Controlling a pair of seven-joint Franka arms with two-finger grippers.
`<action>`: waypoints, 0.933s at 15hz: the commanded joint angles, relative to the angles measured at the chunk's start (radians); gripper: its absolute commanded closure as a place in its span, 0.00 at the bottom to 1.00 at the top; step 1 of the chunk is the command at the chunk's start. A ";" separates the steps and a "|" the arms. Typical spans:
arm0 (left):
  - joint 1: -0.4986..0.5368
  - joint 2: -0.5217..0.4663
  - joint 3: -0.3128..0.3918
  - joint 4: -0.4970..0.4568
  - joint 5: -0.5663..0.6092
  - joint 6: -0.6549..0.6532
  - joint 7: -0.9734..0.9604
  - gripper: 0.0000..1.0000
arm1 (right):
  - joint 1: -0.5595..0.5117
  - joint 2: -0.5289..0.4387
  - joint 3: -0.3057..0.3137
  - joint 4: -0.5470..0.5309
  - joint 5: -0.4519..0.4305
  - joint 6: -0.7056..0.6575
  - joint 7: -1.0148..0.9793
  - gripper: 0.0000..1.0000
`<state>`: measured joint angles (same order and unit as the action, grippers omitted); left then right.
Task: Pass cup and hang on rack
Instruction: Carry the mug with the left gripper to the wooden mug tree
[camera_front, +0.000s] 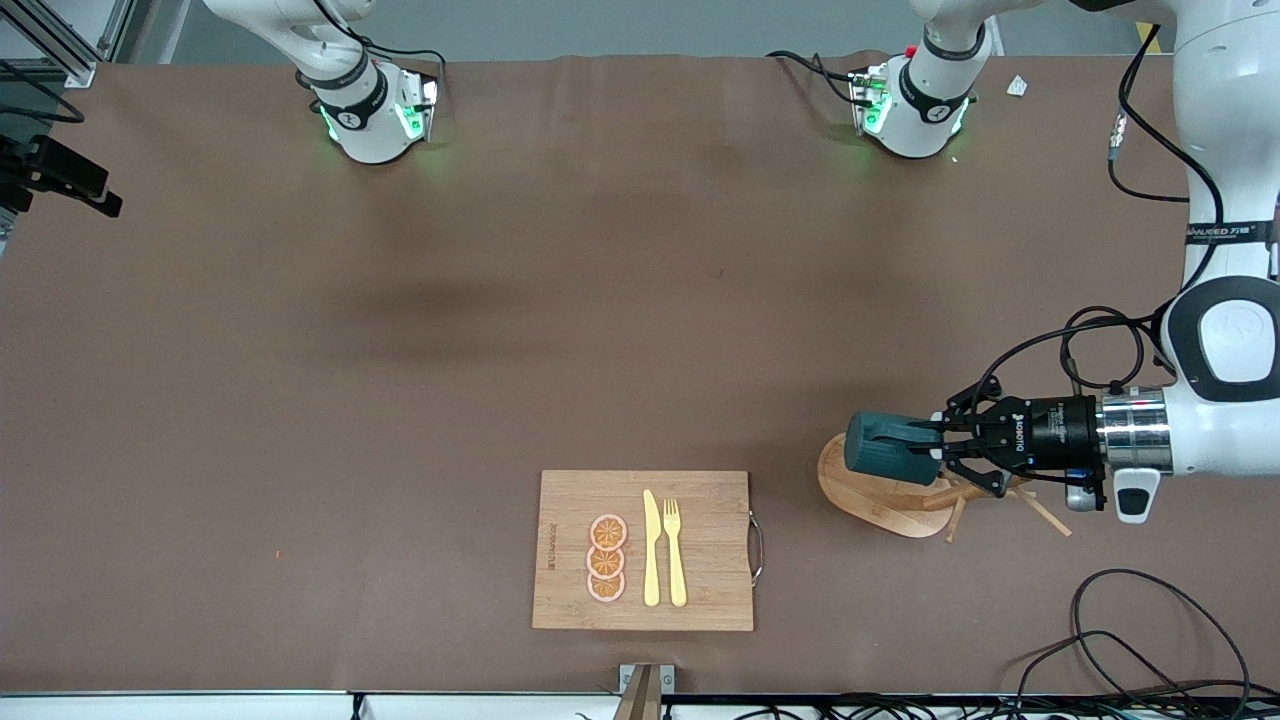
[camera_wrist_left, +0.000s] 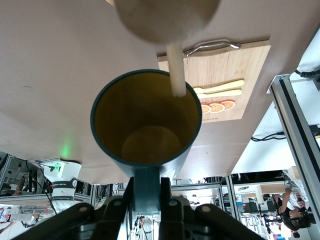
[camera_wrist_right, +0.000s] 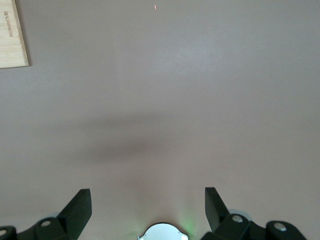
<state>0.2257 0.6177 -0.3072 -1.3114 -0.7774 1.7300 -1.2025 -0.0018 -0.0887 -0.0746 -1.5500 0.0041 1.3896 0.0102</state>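
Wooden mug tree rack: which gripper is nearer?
Left. The left gripper is over the light wooden mug tree rack, fingers shut on the dark teal cup. The right gripper, fingers open, waits elsewhere over bare table.

Even, bright overhead light, soft shadows on the table (camera_front: 400, 330), blurred rack (camera_wrist_left: 165, 20) base up close.

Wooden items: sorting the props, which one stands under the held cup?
The rack, oval-based with pegs, under the left tool's cup; the rectangular cutting board lies apart.
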 joint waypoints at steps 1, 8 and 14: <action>0.027 0.001 -0.006 0.004 -0.051 -0.018 0.026 1.00 | -0.006 -0.023 0.004 -0.022 -0.004 0.000 -0.012 0.00; 0.084 0.036 -0.006 0.006 -0.129 -0.018 0.078 1.00 | -0.003 -0.023 0.007 -0.022 -0.007 0.002 -0.012 0.00; 0.121 0.071 -0.006 0.006 -0.169 -0.018 0.170 0.99 | 0.000 -0.025 0.010 -0.021 -0.010 0.002 -0.012 0.00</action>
<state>0.3269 0.6824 -0.3065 -1.3115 -0.9168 1.7265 -1.0727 -0.0016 -0.0887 -0.0704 -1.5501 0.0041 1.3895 0.0082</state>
